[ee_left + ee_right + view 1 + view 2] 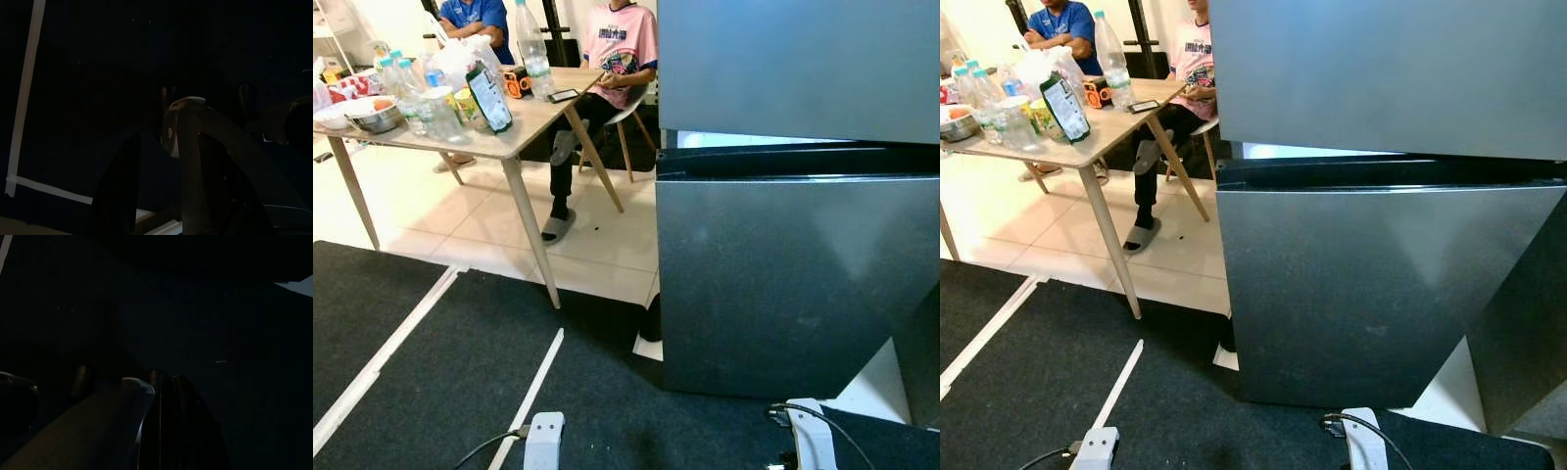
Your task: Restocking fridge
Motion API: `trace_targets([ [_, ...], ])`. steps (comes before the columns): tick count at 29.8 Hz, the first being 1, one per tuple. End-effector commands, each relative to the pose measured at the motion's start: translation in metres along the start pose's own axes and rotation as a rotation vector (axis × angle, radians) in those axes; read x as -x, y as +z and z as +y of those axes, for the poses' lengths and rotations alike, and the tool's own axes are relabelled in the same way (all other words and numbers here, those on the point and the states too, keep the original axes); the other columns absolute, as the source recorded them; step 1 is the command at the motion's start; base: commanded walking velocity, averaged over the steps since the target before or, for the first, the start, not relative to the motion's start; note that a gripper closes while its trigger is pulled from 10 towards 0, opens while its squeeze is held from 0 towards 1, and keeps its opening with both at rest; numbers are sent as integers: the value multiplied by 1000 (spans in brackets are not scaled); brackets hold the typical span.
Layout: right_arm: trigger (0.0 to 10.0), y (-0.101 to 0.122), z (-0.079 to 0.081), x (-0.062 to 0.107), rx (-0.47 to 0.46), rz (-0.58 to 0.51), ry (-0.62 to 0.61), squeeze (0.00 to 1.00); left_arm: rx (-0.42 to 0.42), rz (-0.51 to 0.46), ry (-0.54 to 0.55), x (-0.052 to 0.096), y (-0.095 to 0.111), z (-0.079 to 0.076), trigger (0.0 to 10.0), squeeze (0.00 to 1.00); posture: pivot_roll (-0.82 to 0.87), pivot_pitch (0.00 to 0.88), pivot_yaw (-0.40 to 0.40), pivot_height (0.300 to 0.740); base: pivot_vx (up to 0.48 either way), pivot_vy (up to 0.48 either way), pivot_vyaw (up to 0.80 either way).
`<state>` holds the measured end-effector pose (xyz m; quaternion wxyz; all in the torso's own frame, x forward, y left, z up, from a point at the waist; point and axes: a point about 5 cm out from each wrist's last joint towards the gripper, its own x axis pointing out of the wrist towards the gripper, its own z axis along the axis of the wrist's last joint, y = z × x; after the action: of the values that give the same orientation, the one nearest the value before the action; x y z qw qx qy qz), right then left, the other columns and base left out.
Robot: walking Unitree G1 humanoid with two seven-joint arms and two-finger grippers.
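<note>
Fridge straight ahead, lower door ajar (light in gap). Both arms moving; finger state can't tell. Next: fetch bottles from table, approach square.

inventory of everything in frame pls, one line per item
Fridge: 1, dark grey, right of view; lower door looks slightly ajar.
Table: 1, light wood, upper left, on white tile.
Water bottles: one tall clear one mid-table, several small ones with blue caps at the table's left end.
Green carton: 1, near table edge.
Metal bowl: 1, silver, table's left end.
Phone: 1, black, on table by the seated person.
Orange gadget: 1, on table.
People: 2 seated behind the table, pink shirt and blue shirt.
Mat: dark, with white tape strips, foreground.
Left gripper: moving, in shade over the mat.
Right gripper: moving, in shade.
</note>
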<state>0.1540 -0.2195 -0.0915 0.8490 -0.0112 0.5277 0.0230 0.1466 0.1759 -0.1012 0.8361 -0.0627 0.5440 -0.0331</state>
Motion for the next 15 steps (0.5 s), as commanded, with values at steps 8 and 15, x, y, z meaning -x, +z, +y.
trace_targets([
  [8,10000,1,4,-1,16,-3,16,0,-19,4,7,1,1,4,10000,0,-29,0,56,740,287,0,0],
  [15,10000,3,-2,0,12,-13,6,0,-26,5,7,1,0,3,10000,0,-31,0,52,740,292,0,0],
])
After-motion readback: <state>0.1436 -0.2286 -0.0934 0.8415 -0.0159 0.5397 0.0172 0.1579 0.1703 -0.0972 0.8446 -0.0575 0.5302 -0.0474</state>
